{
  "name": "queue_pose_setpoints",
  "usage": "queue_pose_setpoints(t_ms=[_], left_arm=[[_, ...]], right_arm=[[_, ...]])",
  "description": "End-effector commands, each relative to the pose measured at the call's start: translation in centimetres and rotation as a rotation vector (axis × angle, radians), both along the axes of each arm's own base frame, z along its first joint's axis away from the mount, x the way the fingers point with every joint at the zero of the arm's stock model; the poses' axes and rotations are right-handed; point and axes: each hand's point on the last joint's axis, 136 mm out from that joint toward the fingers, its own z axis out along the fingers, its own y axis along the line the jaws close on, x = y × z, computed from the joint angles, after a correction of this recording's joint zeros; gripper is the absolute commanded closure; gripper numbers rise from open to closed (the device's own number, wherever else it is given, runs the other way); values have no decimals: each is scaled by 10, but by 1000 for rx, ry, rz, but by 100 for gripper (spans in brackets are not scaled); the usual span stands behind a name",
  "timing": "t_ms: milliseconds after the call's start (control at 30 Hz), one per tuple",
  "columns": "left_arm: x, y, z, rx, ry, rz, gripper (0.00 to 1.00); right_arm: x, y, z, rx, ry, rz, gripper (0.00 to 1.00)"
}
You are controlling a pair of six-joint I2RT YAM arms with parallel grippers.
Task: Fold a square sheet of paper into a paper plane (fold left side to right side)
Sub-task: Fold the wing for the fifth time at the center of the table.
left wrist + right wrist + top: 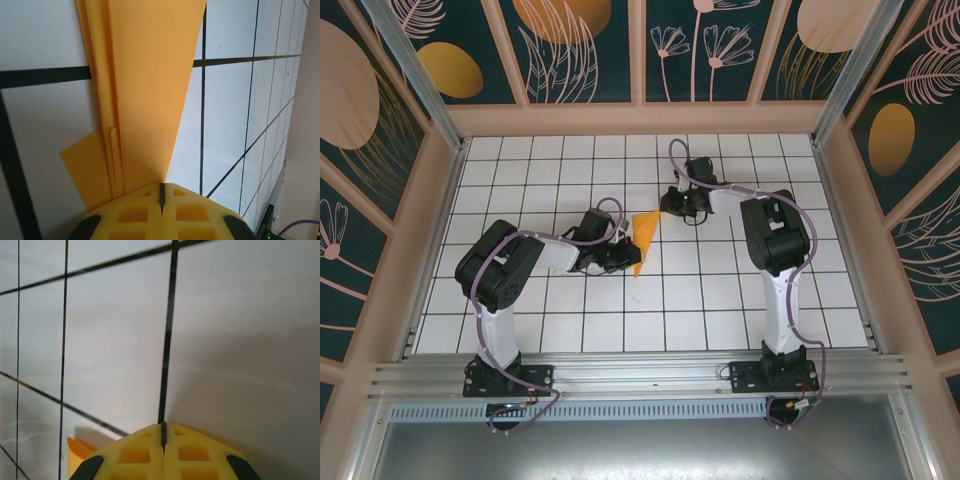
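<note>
The paper plane [643, 238] sits just left of the middle of the top view on the white tiled table [720, 300]. It is a narrow orange-yellow wedge, broad at its upper end and tapering to a point toward the lower part of the frame. In the left wrist view the paper plane [145, 90] fills the centre from the top edge downward. Several creased layers are stacked along its left side, and a small flap juts out at the lower left. It narrows right down to the seam where the yellow fingers meet. The left gripper [625, 252] lies against the wedge's left edge in the top view. Up close, the left gripper [161, 192] has its jaws pressed together, with the paper apparently pinched at their tips. The right gripper [670, 207] is at the wedge's upper right corner. In its own camera the right gripper [163, 432] is also closed tight, with bare tile ahead of it. A sliver of the orange paper [76, 450] shows at the lower left beside its fingers, and whether it touches them cannot be told.
</note>
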Motion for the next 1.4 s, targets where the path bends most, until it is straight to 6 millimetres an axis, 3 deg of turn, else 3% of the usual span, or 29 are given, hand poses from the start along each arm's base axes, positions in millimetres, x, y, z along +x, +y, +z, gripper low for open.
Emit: queue_pose_setpoints(t_ms=[0, 100, 233, 333, 433, 600, 867, 1033, 1167, 1367], left_arm=[[-32, 16, -52, 153, 120, -17, 95], [-30, 15, -50, 150, 111, -16, 95], [-30, 15, -49, 147, 106, -17, 95], [-29, 14, -47, 145, 99, -16, 95], [-28, 14, -46, 144, 96, -17, 94], [-26, 13, -42, 142, 83, -18, 94], [-22, 11, -32, 129, 56, -20, 89], [-13, 7, 4, 107, -22, -27, 77], [-10, 3, 38, 62, -81, -35, 72], [-25, -8, 41, -20, -40, -91, 75]], right_arm=[[25, -16, 18, -32, -82, -39, 100], [13, -14, 47, -1, -125, -32, 100], [-34, 6, 71, 91, -114, 43, 99], [-71, 31, 69, 176, -60, 102, 99], [-92, 54, 55, 211, 4, 144, 99], [-93, 60, 26, 179, 68, 120, 99], [-98, 53, -12, 85, 167, 98, 99], [-101, 42, -32, 8, 230, 69, 99], [-103, 40, -35, -3, 241, 66, 99], [-103, 41, -35, -3, 239, 68, 99]])
